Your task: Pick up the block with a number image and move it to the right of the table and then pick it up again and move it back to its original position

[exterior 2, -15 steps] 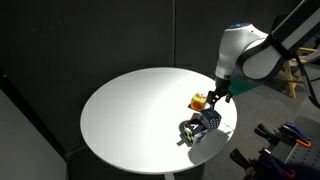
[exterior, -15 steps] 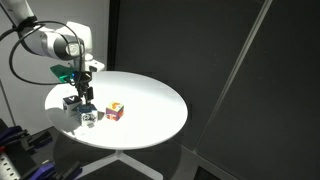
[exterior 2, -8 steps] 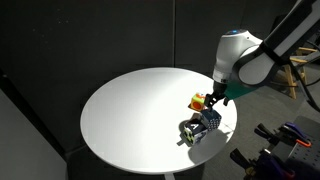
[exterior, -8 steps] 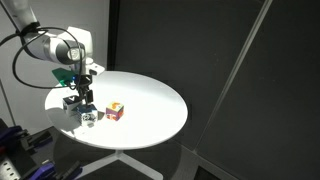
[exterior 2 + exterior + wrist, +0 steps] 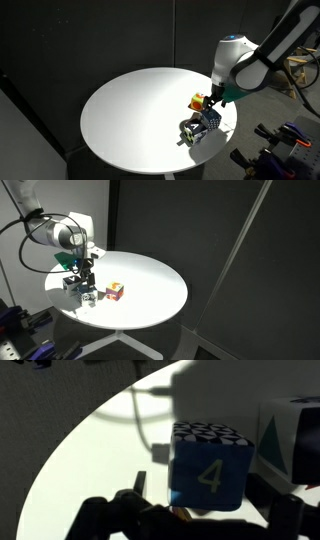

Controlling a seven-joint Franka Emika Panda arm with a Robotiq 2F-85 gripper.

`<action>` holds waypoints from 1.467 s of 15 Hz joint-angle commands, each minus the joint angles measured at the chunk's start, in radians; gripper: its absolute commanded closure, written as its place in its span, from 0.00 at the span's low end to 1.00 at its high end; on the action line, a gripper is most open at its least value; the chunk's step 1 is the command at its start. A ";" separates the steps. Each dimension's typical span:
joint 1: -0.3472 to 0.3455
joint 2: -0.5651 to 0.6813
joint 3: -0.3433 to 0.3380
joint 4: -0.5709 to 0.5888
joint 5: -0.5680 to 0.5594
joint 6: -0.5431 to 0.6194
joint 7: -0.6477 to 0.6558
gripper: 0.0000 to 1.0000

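In my wrist view I read a pale "4" on the blue face of the block with a number image (image 5: 210, 472). In both exterior views its markings are too small to read.

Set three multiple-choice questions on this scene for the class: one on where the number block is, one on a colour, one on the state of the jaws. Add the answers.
1. Where is the number block?
A. On the table, close by the jaws
B. On the floor
C. On a shelf

2. What colour is the face that bears the 4?
A. Red
B. Blue
C. Green

3. How do the jaws stand?
A. Shut on the block
B. Shut on nothing
C. Open

Answers:
1 A: the wrist view shows it standing on the white top by the jaws.
2 B: the 4 is printed on a blue face.
3 C: the jaws stand wide apart, with nothing gripped.
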 commanded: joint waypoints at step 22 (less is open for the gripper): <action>0.146 0.114 -0.122 0.071 -0.050 0.009 0.066 0.38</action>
